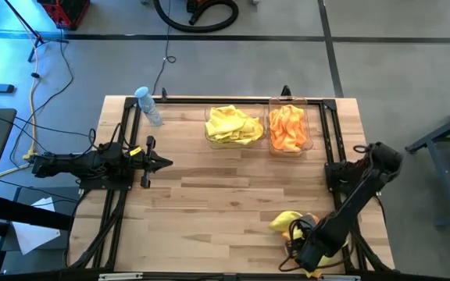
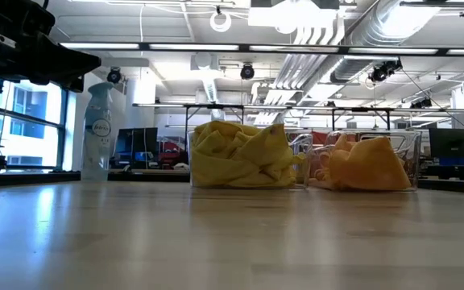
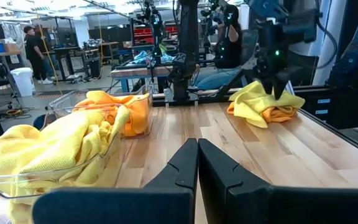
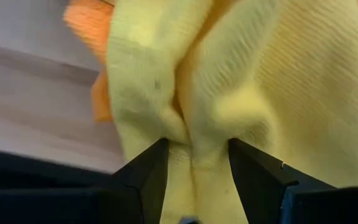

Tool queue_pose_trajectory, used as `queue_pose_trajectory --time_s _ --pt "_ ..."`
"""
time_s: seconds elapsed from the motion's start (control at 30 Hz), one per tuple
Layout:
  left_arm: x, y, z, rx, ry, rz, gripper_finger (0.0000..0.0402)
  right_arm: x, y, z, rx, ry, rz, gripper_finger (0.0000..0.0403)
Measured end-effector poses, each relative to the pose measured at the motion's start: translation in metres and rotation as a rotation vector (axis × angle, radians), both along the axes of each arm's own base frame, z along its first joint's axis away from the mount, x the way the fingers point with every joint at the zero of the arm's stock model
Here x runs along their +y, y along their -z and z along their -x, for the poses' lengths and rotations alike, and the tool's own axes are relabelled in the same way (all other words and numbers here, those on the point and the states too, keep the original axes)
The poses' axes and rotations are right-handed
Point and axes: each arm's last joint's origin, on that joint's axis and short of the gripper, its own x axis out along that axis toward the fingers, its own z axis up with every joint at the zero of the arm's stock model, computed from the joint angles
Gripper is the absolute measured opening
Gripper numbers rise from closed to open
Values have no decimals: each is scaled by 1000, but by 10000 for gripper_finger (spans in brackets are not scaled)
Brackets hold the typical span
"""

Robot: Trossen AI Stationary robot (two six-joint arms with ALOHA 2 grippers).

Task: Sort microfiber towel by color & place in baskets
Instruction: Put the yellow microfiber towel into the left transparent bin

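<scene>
Two clear baskets stand at the table's far edge. One basket holds yellow towels, the other holds orange towels. A loose yellow towel lies rumpled near the table's near right corner, with an orange towel under it. My right gripper comes down on this yellow towel and is part open around it. My left gripper is shut, holds nothing, and hovers at the table's left side. My right gripper has a bunched fold of the yellow towel between its two open fingers, slanting down from above. Several layers gather in the gap. The rest of the towel still lies on the table and on the orange towel.
A spray bottle stands at the far left corner, beside the yellow basket. Bare wood spans the middle of the table between the arms and the baskets. A dark frame rail runs along the far edge.
</scene>
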Motion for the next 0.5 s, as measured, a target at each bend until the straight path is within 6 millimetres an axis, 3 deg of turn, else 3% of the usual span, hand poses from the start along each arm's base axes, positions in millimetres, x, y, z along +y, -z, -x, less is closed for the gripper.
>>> queue_pose_trajectory --time_s 0.2,0.3,0.43,0.5 --pt "0 0 0 0 0 0 0 2 27 0 68 -66 35 151" --pt "0 0 0 0 0 0 0 2 31 0 76 -67 25 108" --pt "0 0 0 0 0 0 0 0 27 1 55 -65 31 20" --pt "0 0 0 0 0 0 0 -1 22 1 27 -53 33 12"
